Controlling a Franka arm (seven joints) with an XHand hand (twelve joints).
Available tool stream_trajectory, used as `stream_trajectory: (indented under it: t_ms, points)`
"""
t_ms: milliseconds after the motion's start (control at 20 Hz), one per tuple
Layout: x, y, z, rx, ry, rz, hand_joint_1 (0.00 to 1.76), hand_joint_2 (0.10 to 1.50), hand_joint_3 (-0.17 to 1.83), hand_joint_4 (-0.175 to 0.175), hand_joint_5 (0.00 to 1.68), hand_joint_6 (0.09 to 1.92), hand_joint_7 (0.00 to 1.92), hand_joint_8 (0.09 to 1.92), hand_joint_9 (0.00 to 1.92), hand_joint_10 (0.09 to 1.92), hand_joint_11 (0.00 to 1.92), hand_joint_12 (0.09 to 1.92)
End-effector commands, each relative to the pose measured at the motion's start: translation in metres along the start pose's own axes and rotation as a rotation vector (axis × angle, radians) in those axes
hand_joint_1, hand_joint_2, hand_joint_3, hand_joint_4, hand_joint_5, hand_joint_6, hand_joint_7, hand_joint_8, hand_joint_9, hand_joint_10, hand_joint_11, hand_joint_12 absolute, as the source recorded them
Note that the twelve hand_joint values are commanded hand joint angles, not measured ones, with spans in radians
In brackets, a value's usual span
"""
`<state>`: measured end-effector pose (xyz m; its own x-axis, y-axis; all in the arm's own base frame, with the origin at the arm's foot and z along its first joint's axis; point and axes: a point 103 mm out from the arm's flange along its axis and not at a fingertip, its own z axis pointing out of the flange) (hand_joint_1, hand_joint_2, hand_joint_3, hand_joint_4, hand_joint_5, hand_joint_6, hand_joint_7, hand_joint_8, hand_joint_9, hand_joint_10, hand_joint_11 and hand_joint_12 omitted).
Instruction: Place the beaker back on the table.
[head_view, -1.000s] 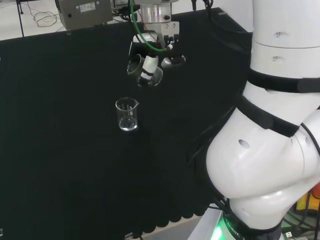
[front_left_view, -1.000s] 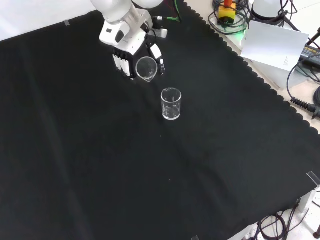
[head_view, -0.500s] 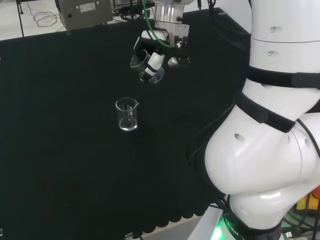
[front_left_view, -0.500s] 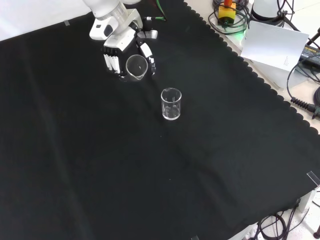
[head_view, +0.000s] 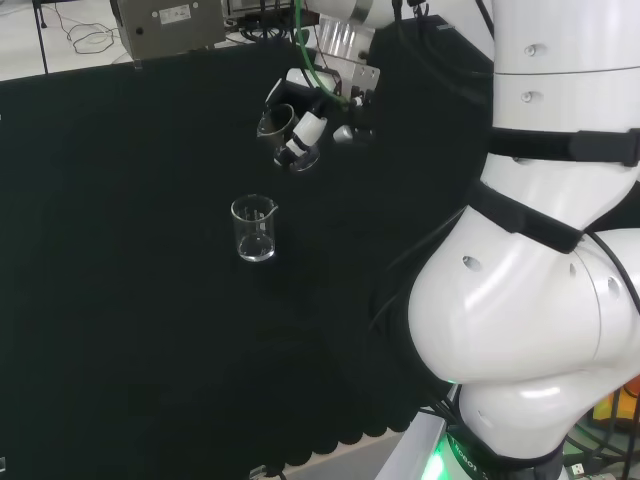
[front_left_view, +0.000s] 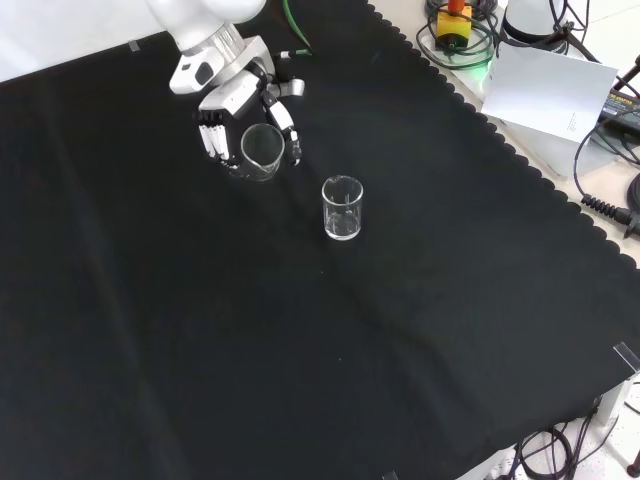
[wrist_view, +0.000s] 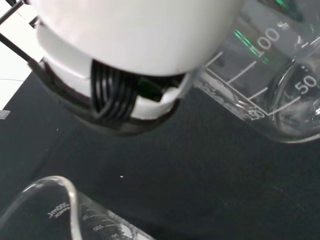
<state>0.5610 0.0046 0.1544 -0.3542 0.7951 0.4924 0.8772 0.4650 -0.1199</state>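
Beaker glass shows clear against the black cloth in two places. One beaker is held in the hand, whose black and white fingers curl round its sides while the thumb lies against the other side. In the front view this held beaker is tilted, its open mouth turned toward the camera, and it hangs near the cloth at the upper left; whether its base touches the cloth cannot be told. In the head view the same held beaker sits in the hand above the cloth, also tilted, with the white arm filling the right side.

A second beaker stands upright on the cloth, apart from the hand, to the lower right of the held one in the front view. In the head view it stands below and a little left of the hand.

In the wrist view the held beaker appears close beside a white part of the hand, its printed scale marks visible, and the rim of the standing beaker shows over the cloth.
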Motion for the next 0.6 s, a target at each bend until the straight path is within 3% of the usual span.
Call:
stream_trajectory:
  t_ms: [50, 400, 600]
  points:
    - [-0.012, 0.019, 0.023, -0.022, 0.08, -0.016, 1.45, 0.48, 0.9, -0.175, 1.21, 0.78, 1.31, 0.77, 1.55, 0.41, 1.15, 0.71]
    - [-0.024, 0.031, 0.044, -0.04, 0.169, -0.044, 1.45, 0.48, 0.88, -0.175, 1.22, 0.76, 1.32, 0.75, 1.58, 0.31, 1.15, 0.71]
    - [-0.034, 0.033, 0.048, -0.085, 0.198, -0.054, 1.45, 0.49, 0.86, -0.175, 1.24, 0.75, 1.32, 0.73, 1.63, 0.13, 1.14, 0.73]
